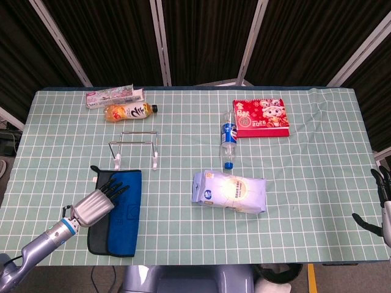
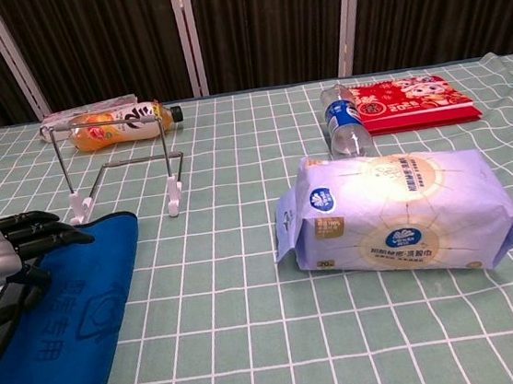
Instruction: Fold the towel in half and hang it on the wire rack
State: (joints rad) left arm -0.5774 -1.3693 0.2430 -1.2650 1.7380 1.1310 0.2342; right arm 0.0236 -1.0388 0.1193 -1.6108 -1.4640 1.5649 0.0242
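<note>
Surface: green grid-checked tablecloth (image 1: 183,140); dark curtains (image 1: 201,36) behind.
Towel (image 1: 122,210): folded, your front-left, before the wire rack (image 1: 135,146).
Left hand (image 1: 98,204): fingers extended over the towel's edge, possibly pinching it.
Right hand (image 1: 382,204): at the frame's edge; can't tell.

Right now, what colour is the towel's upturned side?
Blue on top of the towel, dark grey beneath; clearest in the chest view.

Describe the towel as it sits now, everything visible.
The towel lies flat at the near left of the table, folded over lengthwise: a blue face with a faint printed logo on top, a dark grey strip showing along its left edge. It looks like soft cloth with a stitched hem, and a small dark loop sticks out at its far left corner. The left hand lies over its left part, fingers stretched toward the wire rack, which stands just beyond, apart from it.
</note>
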